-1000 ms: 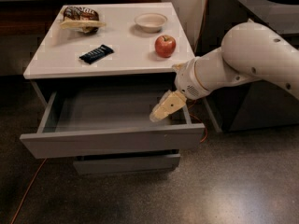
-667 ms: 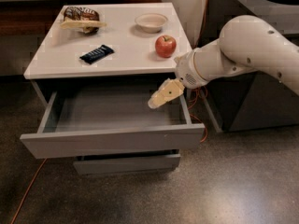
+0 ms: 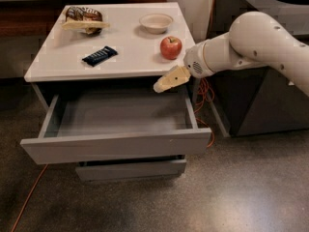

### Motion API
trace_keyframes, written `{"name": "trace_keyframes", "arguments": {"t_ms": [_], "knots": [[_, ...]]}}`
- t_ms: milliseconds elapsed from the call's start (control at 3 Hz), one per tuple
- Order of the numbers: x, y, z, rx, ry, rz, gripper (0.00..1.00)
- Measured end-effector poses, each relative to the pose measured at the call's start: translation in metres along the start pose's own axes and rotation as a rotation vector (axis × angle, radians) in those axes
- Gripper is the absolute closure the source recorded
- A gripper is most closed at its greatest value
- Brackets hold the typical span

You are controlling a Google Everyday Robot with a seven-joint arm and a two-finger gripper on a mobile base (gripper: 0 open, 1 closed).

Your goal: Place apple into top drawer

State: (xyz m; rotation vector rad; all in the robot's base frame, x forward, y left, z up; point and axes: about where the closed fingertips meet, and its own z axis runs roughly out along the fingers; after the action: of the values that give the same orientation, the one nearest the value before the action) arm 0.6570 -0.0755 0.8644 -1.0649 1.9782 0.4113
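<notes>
While the apple (image 3: 171, 47) sits on the white cabinet top (image 3: 130, 64), just right of the frame's centre, my gripper (image 3: 160, 85) hangs below and slightly left of it. It is past the top's front edge and above the right rear of the top drawer (image 3: 116, 146), which stands pulled out toward the lower frame. Whether my gripper is open or closed, I cannot tell. A cream bowl (image 3: 156, 22) stands near the apple, toward the upper centre. A dark wrapped bar (image 3: 100, 55) lies left of centre, and a snack bag (image 3: 83, 21) lies at upper left. My white arm (image 3: 251, 42) enters from the right.
</notes>
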Motion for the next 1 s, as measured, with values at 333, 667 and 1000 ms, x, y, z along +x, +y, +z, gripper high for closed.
{"name": "trace_keyframes", "arguments": {"t_ms": [333, 667, 1000], "knots": [[-0.011, -0.031, 0.011, 0.024, -0.048, 0.059, 0.00], [-0.024, -0.069, 0.031, 0.054, -0.089, 0.114, 0.00], [-0.029, -0.093, 0.044, 0.080, -0.102, 0.138, 0.00]]}}
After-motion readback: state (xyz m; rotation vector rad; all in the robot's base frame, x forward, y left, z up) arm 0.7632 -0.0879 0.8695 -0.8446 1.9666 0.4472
